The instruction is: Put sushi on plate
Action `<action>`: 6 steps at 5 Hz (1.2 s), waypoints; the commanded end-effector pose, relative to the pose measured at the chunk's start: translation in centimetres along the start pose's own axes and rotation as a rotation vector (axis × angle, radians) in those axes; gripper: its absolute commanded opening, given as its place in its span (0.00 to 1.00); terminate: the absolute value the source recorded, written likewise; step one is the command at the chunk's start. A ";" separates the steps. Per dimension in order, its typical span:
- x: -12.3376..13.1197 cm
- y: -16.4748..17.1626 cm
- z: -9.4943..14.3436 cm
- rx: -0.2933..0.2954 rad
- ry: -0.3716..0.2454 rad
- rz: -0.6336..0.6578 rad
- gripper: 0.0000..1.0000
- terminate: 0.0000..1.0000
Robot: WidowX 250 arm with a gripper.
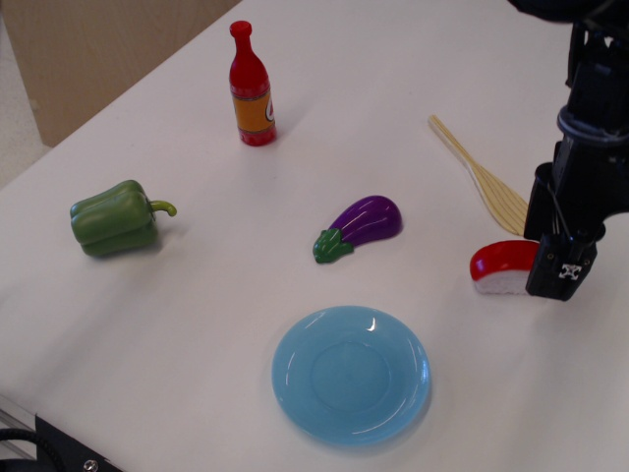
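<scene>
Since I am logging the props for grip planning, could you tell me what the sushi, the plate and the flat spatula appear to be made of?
The sushi looks like moulded plastic: glossy red top with a highlight, bumpy matte white base. The plate seems translucent light-blue plastic, with small glints near its rim. The spatula looks like pale wood or bamboo, matte with lengthwise streaks, though printed plastic cannot be excluded.
</scene>
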State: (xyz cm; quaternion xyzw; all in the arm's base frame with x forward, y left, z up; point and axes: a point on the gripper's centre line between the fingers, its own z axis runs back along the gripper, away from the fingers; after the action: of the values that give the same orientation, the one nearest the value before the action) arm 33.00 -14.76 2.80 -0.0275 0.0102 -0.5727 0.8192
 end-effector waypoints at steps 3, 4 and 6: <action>-1.5 1.8 0.8 0.095 -0.052 0.150 0.00 0.00; -2.6 1.0 2.0 0.118 -0.051 0.204 0.00 0.00; -8.2 -3.6 6.7 0.152 0.022 0.359 0.00 0.00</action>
State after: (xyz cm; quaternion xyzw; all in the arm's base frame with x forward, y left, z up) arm 27.89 -7.29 8.10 0.0387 0.0088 -0.4147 0.9091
